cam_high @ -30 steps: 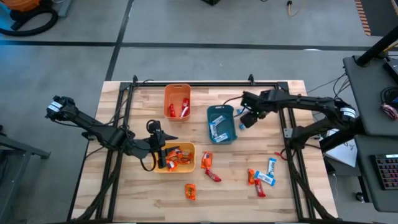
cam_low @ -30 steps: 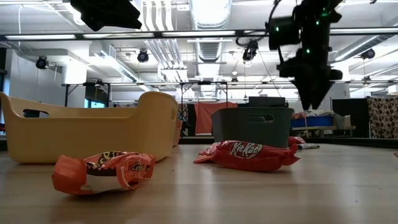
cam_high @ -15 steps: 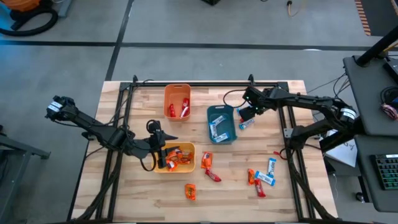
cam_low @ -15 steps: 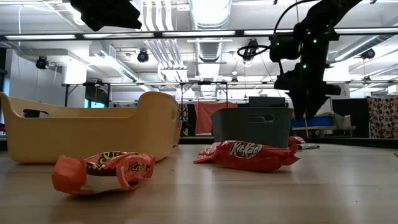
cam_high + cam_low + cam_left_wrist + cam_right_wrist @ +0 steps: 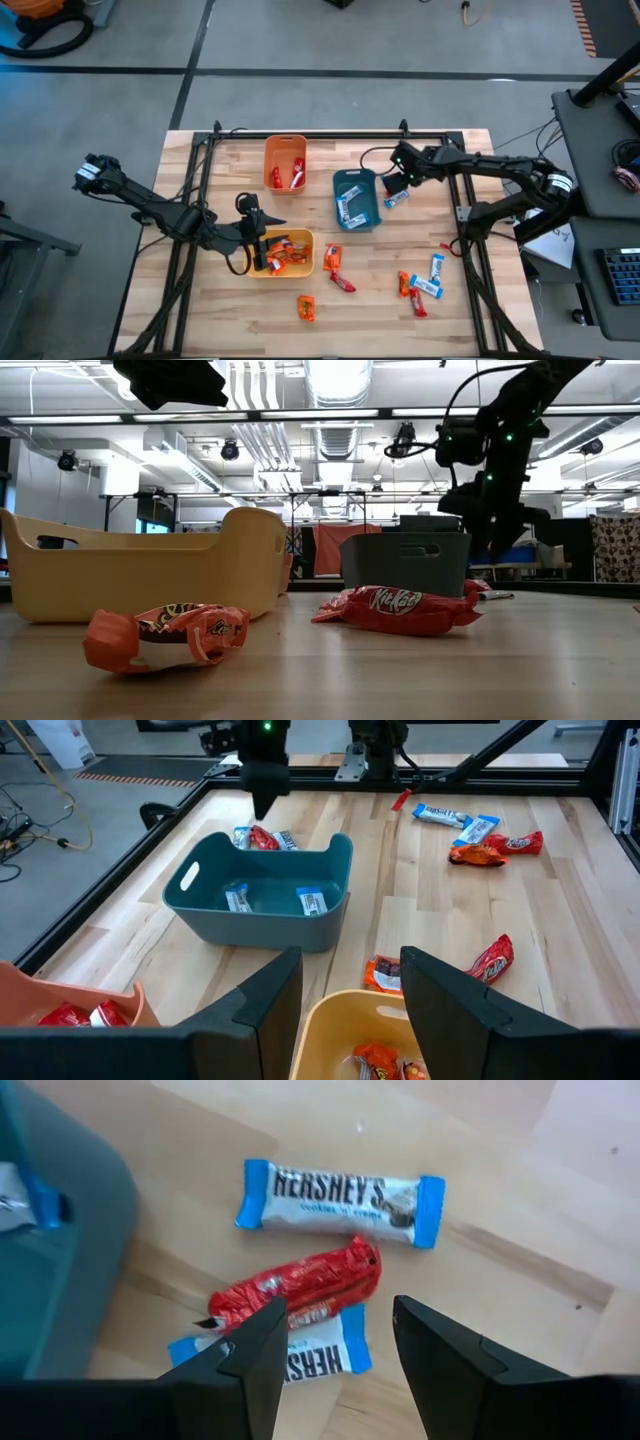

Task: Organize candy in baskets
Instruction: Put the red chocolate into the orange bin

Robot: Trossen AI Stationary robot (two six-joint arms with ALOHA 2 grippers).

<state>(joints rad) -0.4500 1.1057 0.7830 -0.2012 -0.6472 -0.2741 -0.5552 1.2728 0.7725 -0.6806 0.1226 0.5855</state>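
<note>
My right gripper is open and hovers low over a small heap of candy beside the dark teal basket. The heap is a red bar lying on one light blue bar, with another light blue bar just beyond. The fingers are still above the heap without touching it. My left gripper is open and waits above the yellow basket, which holds orange candies. The orange basket holds red bars. The teal basket holds light blue ones.
Loose candy lies on the near half of the table: orange and red bars beside the yellow basket, an orange one near the front edge, and a red, orange and blue group to the right. A black frame rail runs along the far edge.
My right gripper has come down toward the candy heap beside the teal basket, staying open. The left arm and the candy have kept still.
</note>
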